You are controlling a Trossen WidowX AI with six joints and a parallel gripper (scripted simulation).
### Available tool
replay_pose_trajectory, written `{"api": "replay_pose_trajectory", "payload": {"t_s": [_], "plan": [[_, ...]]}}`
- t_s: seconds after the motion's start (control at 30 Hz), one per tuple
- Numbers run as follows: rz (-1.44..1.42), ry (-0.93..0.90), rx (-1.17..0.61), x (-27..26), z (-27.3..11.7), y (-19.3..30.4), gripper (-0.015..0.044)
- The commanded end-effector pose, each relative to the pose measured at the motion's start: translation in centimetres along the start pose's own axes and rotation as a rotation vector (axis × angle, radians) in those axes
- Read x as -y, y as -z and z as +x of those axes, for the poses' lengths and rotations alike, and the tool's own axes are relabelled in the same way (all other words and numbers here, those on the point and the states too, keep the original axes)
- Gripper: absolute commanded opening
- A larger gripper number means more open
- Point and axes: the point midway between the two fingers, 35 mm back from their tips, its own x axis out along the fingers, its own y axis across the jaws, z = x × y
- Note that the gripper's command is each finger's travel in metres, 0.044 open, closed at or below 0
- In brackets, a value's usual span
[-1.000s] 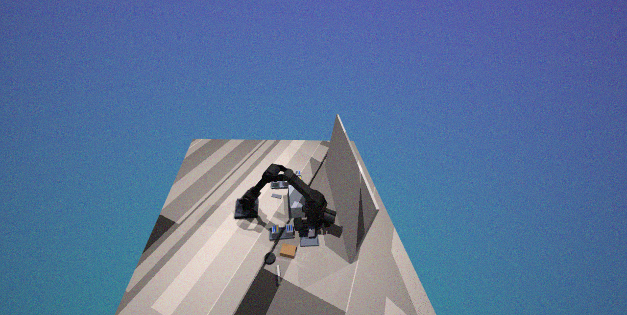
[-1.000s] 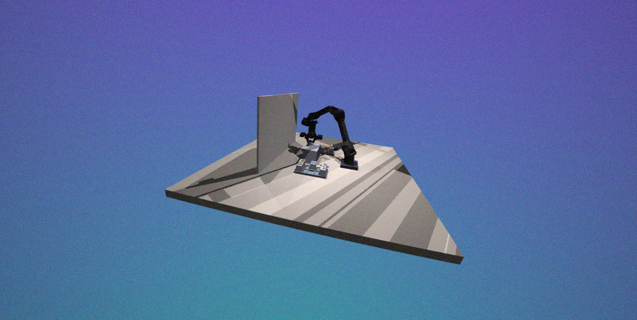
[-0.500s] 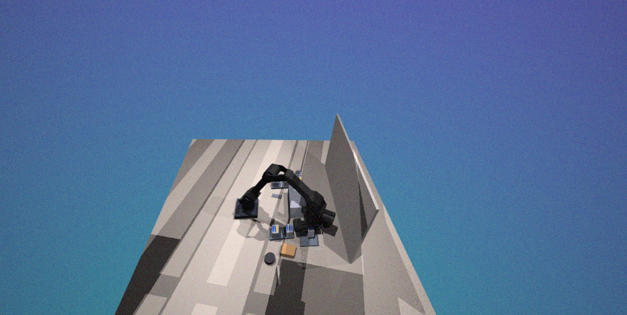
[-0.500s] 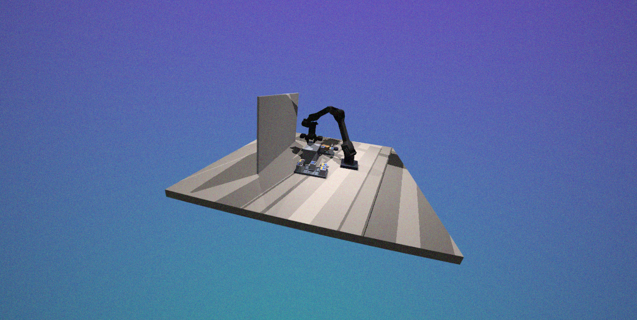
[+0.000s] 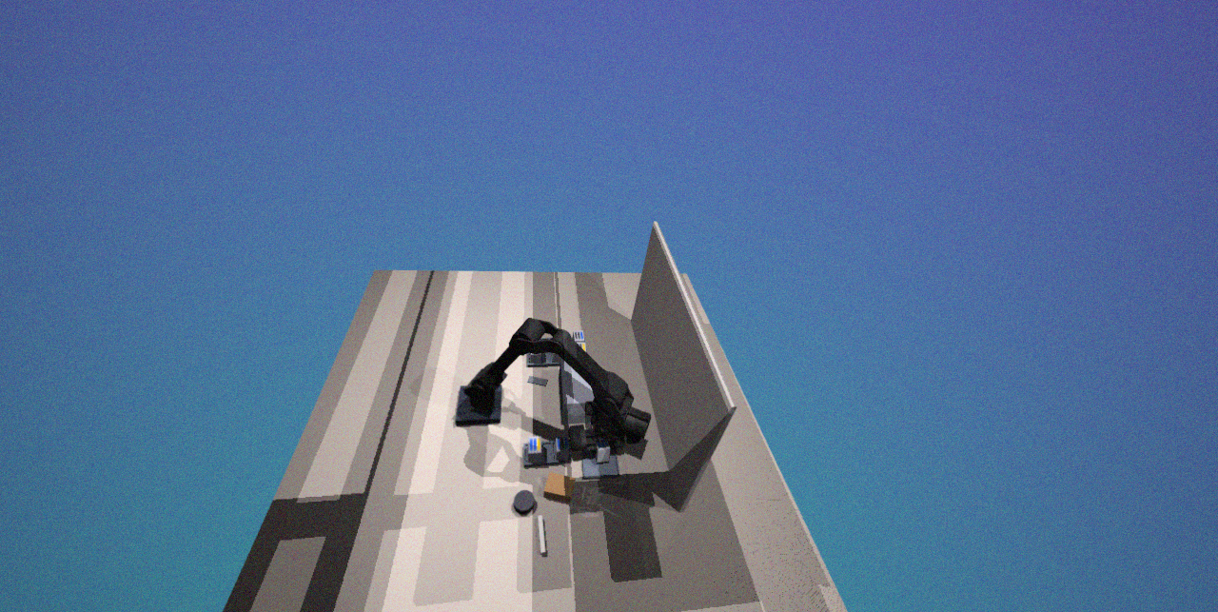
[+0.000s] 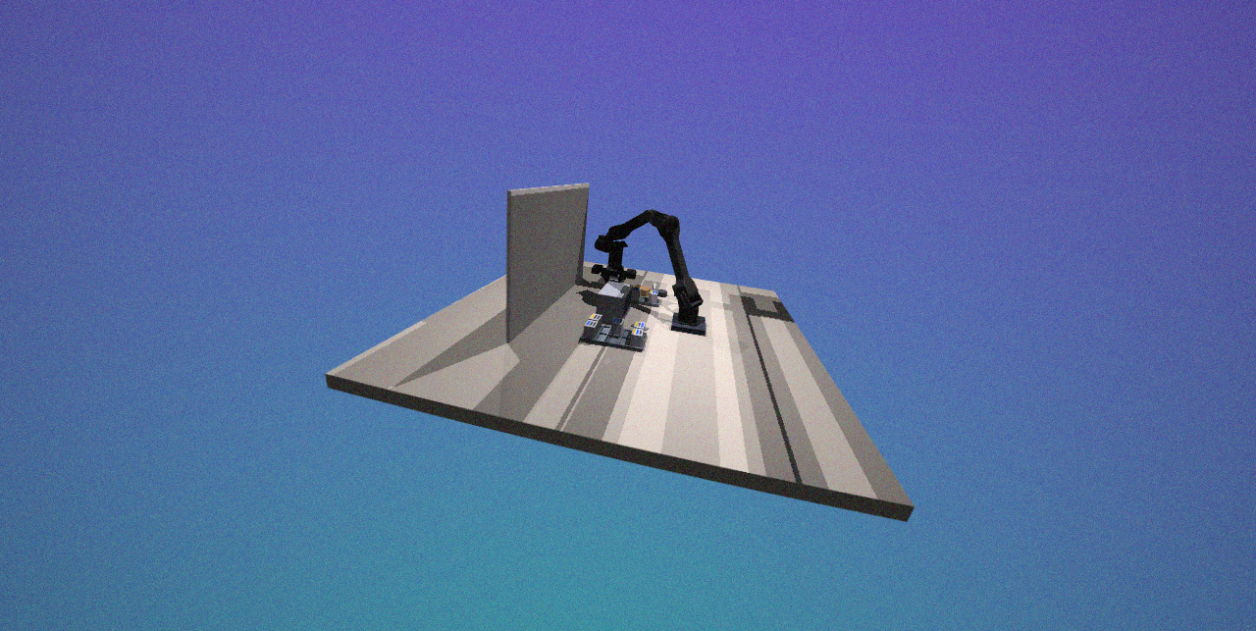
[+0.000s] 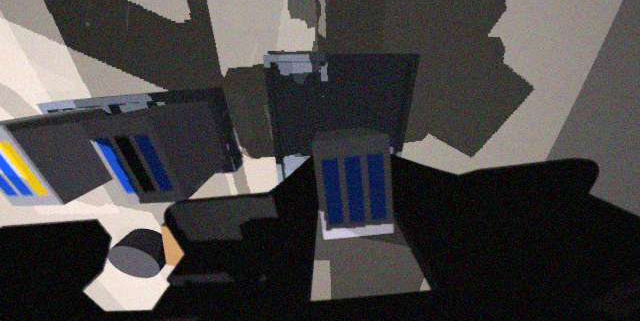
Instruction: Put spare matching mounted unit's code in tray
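Observation:
My gripper [image 5: 600, 446] [image 6: 613, 278] [image 7: 343, 158] is shut on a grey spare with three dark blue bars [image 7: 356, 191]. It holds the spare low at the tray [image 5: 589, 470] [image 7: 411, 73]; whether the spare touches the tray floor I cannot tell. A near rack [image 5: 544, 463] [image 7: 227, 153] beside the tray holds a blue-blue-yellow spare [image 5: 535, 445] [image 7: 22, 168] and a blue-black-blue spare [image 5: 559, 444] [image 7: 132, 166]. A far rack [image 5: 542, 364] [image 6: 614, 343] holds several spares. The large grey housing [image 5: 579, 391] [image 6: 613, 300] stands between the racks; no mounted-unit code is readable.
A tall grey panel [image 5: 681, 361] [image 6: 549, 253] stands beyond the tray. An orange block [image 5: 559, 486] [image 6: 645, 289] [image 7: 172, 248], a dark disc [image 5: 523, 501] [image 7: 134, 261] and a white bar [image 5: 541, 535] lie near the near rack. A small flat plate [image 5: 537, 381] lies near the far rack.

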Motion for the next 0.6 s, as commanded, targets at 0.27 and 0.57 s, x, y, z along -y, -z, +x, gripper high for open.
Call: {"api": "replay_pose_trajectory", "payload": {"t_s": [0.27, 0.57], "plan": [[0.0, 0.0, 0.0, 0.0, -0.3, 0.0, 0.044], [0.004, -0.001, 0.006, -0.1, -10.8, -0.1, 0.044]]}}
